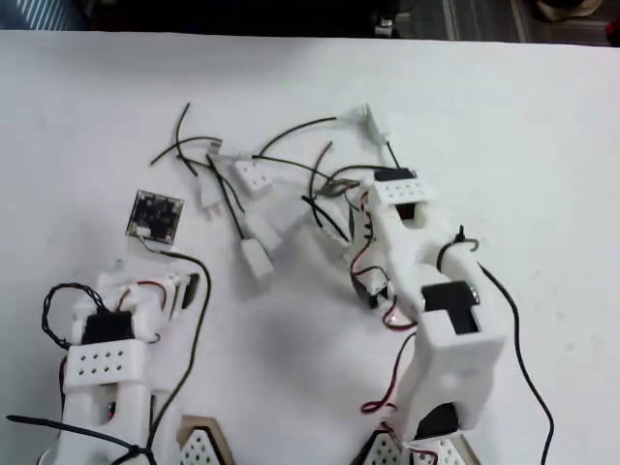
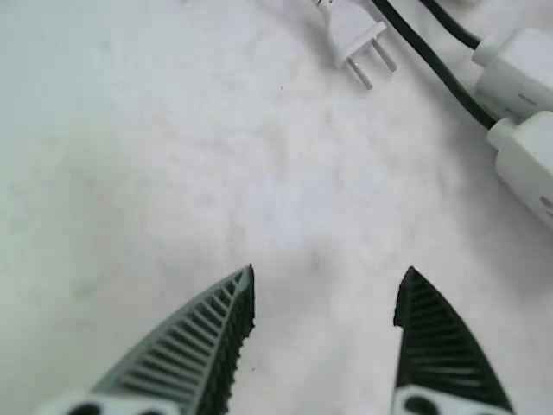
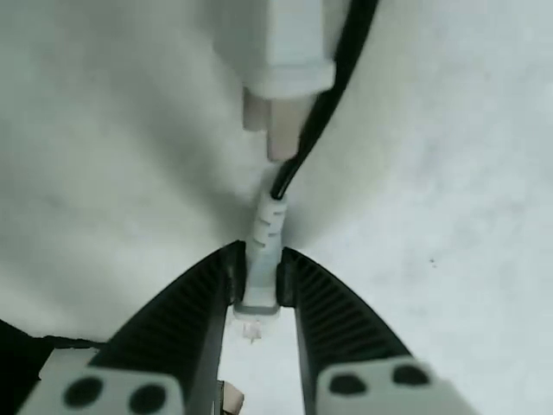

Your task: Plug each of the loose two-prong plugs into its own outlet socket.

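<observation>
seeing right gripper (image 3: 257, 259) pinched tight on white plug (image 3: 263, 226) at its cable end, second plug (image 3: 283, 52) pointing prongs-first at it, just beyond. seeing left gripper (image 2: 327, 278) spread wide, holding nothing, over bare table (image 2: 173, 156) (loose plug (image 2: 350, 30) and white sockets (image 2: 518, 65) lying near, not touching it).

- This looks like a robotics lab or workshop bench.
- A plain white tabletop (image 1: 77, 116) carries a white plastic robot arm (image 1: 107, 358) and a second white arm (image 1: 436, 320), both with bare red and black wiring.
- A small black square circuit board (image 1: 155, 215) is the left arm's wrist camera.
- White two-prong plugs (image 2: 359, 39) and white socket blocks (image 1: 254, 174) on cut black cords lie scattered.
</observation>
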Robot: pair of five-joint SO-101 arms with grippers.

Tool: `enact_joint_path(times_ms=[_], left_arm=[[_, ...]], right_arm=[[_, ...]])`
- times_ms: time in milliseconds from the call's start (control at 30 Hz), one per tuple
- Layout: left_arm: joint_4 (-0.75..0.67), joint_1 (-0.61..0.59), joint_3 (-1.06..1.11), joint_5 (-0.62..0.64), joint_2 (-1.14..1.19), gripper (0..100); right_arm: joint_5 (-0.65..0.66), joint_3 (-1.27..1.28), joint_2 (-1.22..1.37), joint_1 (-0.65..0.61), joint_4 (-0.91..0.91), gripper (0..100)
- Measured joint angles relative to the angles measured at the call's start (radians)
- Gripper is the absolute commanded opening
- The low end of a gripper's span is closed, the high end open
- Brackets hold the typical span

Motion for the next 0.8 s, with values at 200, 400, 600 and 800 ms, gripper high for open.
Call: enact_joint_path(times_ms=[200, 400, 600, 800], left_arm=[[0.0, 0.0, 0.0, 0.0, 0.0, 27], [0.0, 0.0, 0.0, 0.0, 0.0, 27], [0.0, 0.0, 0.0, 0.0, 0.0, 27], [0.0, 0.0, 0.0, 0.0, 0.0, 27]], right_arm=[[0.02, -0.115, 0.08, -0.044, 0.115, 1.7], [0.023, -0.198, 0.092, -0.057, 0.212, 1.7], [0.026, -0.215, -0.044, -0.064, 0.232, 1.7], [-0.014, -0.124, -0.334, -0.124, 0.232, 1.7]])
